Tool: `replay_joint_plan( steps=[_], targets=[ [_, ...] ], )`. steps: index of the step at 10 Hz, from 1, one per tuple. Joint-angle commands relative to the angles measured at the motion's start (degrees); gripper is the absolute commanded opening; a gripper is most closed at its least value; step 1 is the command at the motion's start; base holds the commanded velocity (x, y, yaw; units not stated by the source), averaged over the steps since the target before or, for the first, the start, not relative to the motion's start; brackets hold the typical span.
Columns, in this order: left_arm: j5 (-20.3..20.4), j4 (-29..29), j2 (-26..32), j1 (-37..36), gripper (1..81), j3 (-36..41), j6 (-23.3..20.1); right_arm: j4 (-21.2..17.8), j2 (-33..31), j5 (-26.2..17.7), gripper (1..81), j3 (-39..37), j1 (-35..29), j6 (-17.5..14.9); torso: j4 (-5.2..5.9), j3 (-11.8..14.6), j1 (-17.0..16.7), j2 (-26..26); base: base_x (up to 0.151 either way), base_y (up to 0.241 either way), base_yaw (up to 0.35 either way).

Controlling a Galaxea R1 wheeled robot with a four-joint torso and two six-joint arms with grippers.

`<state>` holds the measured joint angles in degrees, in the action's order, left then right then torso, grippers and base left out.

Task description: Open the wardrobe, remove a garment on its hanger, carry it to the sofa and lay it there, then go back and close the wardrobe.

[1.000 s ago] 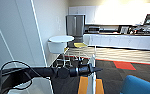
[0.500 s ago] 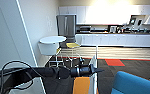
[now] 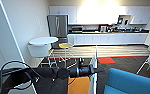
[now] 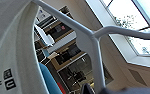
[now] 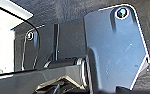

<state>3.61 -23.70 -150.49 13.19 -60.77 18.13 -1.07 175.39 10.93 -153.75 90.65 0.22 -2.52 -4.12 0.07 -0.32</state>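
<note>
**Left arm carrying hanger w/ shirt, sofa close by**

You're looking at the left arm reaching fwd across the lower head view, w/ its gripper (image 3: pixel 94 69) at the hanger (image 3: pixel 96 58). The thin white hanger stands up above the gripper, and the garment (image 3: pixel 93 83) hangs edge-on below it as a narrow white strip. So the left claw looks clenched on the hanger, though the fingers themselves are hard to make out.

Relative to the sofa (image 3: pixel 131 83): the bright blue sofa sits just beside the hanging garment, on the arm's far side, not touching as far as you can tell. An orange floor patch (image 3: pixel 78 85) lies on the other side of the garment from the sofa. Well beyond the sofa you've got a round white table (image 3: pixel 43 40) w/ a yellow stool (image 3: pixel 65 45) next to it, a steel fridge (image 3: pixel 57 25), and a long kitchen counter (image 3: pixel 108 32) under white cabinets. A red floor patch (image 3: pixel 106 60) lies between sofa and counter.

In the left wrist view the hanger (image 4: pixel 91 40) shows close up, its white bars branching, w/ the garment (image 4: pixel 13 50) draped over one shoulder, label visible. A bit of blue sofa (image 4: pixel 49 80) shows past the cloth.

Right wrist view gives you dark robot plates over dark carpet (image 5: pixel 66 12); right claw state: open.
</note>
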Motion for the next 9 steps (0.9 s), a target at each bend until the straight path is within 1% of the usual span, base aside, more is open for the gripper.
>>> replay_joint_plan(
  steps=[1,9],
  targets=[
    [0.96,2.43,0.10,-9.63,1.0,1.97,-0.90,-0.42,0.25,-2.85,81.1,0.21,-1.74,0.04,0.00,0.00,0.00,0.00,0.000,0.000,-0.234],
    [0.96,2.78,0.89,-9.63,1.0,2.23,-1.08,-0.33,0.51,-2.94,81.1,0.21,-2.09,0.04,0.00,0.00,0.00,0.00,0.000,0.000,-0.237]
  ],
)
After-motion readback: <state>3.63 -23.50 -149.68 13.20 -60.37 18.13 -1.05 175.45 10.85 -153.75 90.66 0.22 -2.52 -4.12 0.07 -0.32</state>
